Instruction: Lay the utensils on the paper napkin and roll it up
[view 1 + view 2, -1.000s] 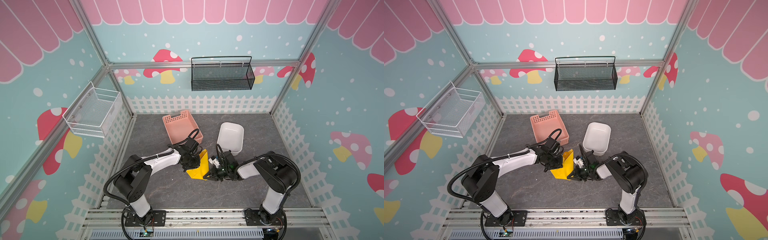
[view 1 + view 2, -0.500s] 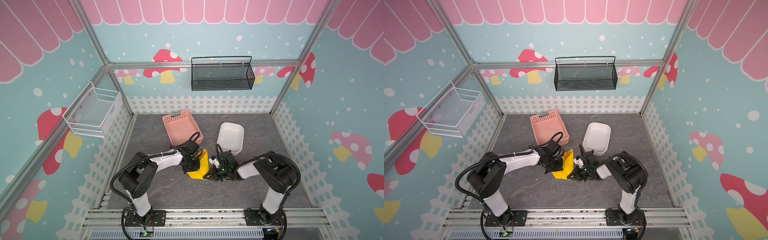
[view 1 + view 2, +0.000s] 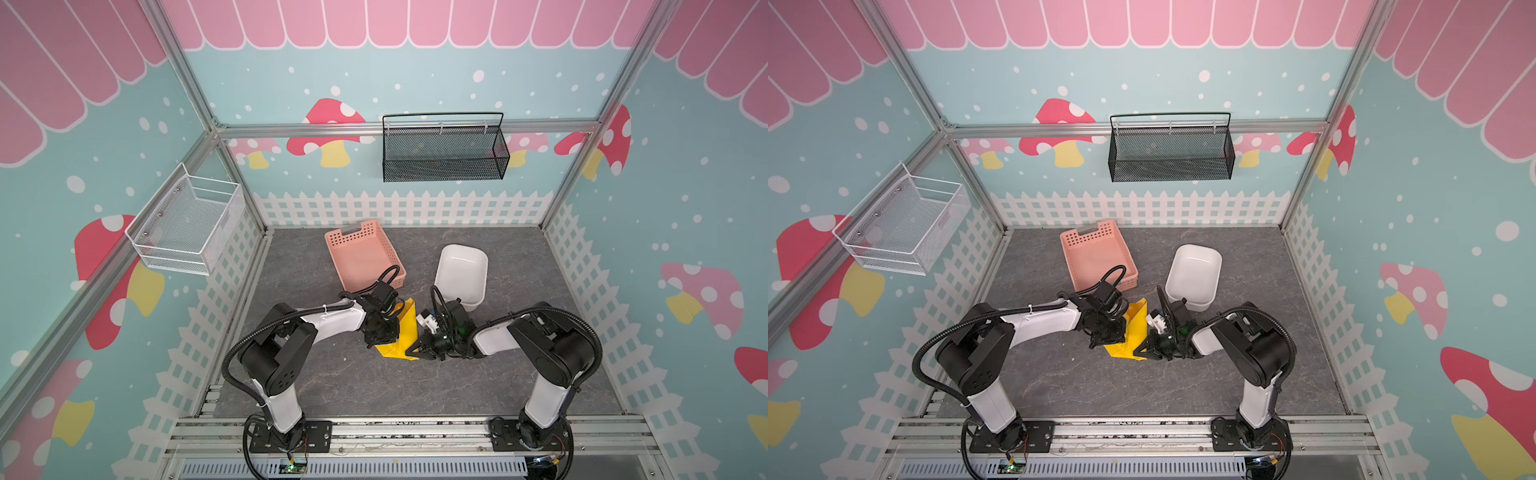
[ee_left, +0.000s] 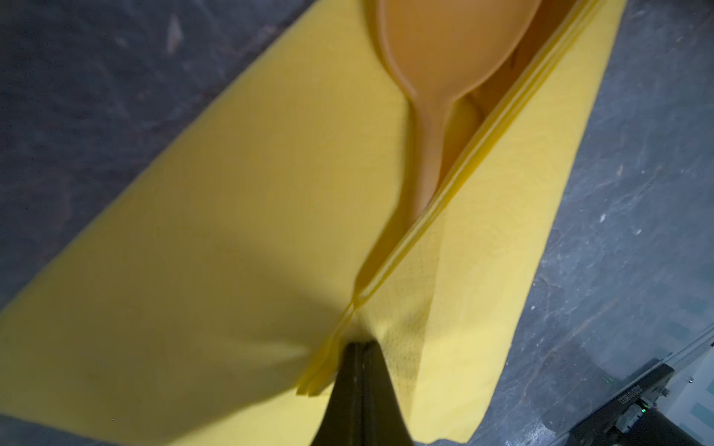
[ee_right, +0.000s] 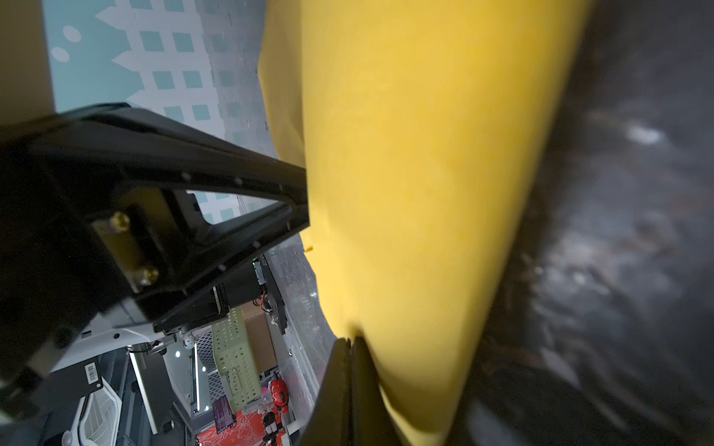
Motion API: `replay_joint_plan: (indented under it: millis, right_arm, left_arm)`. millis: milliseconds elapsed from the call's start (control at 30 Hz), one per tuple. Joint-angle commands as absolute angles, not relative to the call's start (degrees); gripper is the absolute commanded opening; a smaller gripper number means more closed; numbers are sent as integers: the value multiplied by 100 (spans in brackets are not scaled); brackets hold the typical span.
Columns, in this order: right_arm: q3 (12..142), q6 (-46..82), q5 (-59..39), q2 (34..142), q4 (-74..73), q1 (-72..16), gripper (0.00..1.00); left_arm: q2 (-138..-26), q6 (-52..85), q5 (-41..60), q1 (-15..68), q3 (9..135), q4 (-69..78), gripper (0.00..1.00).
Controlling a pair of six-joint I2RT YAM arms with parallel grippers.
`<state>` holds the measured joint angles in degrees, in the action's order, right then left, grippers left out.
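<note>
In a top view the yellow paper napkin (image 3: pixel 406 332) lies folded on the grey surface (image 3: pixel 415 386) just below the frame's middle, between the two arms, with the pink basket (image 3: pixel 361 257) and the white tub (image 3: pixel 461 270) above it. The left claw (image 4: pixel 357 349) is clenched on the napkin's layered edge. An orange spoon (image 4: pixel 444 58) lies inside the fold. The right claw (image 5: pixel 349 343) pinches the napkin's other side.
</note>
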<state>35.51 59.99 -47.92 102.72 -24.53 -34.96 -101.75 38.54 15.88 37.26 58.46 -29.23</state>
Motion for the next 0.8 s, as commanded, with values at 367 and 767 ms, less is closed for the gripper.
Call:
replay_joint_plan:
  millis: [367, 767]
  right_arm:
    - [5517, 4494, -3518, 10485, -188, -2945, 6]
    - [6883, 3580, -2024, 10837, 1283, -2940, 5]
  left_arm:
    - [-10373, 3793, 1481, 3718, 5626, -2919, 5]
    - [-10354, 3801, 1481, 3722, 5614, -2918, 5]
